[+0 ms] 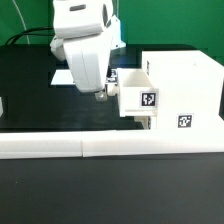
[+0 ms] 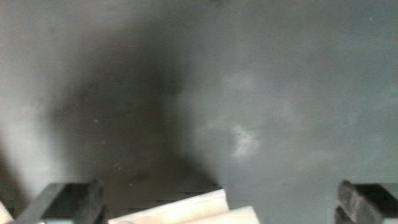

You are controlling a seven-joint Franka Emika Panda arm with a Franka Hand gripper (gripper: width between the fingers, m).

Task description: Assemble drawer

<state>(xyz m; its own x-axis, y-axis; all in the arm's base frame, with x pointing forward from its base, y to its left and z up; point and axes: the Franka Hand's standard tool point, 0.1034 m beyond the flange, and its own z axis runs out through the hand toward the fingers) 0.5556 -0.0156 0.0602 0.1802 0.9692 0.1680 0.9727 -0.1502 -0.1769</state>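
Observation:
The white drawer shell (image 1: pixel 185 85) stands at the exterior view's right. One small tray (image 1: pixel 135 92) with a square tag sticks out of it toward the exterior view's left. A second tag (image 1: pixel 185 122) shows low on the shell's front. My gripper (image 1: pixel 101 95) hangs just to the left of the protruding tray, close to its end. In the wrist view the gripper (image 2: pixel 217 208) is wide open and holds nothing, with dark fingers (image 2: pixel 68 205) at both sides. A pale white corner (image 2: pixel 178 212) lies between them, touching neither finger.
A long low white border wall (image 1: pixel 100 148) runs along the front of the black table (image 1: pixel 40 110). A flat white board (image 1: pixel 62 75) lies behind the gripper, partly hidden by it. A white piece (image 1: pixel 2 105) shows at the left edge.

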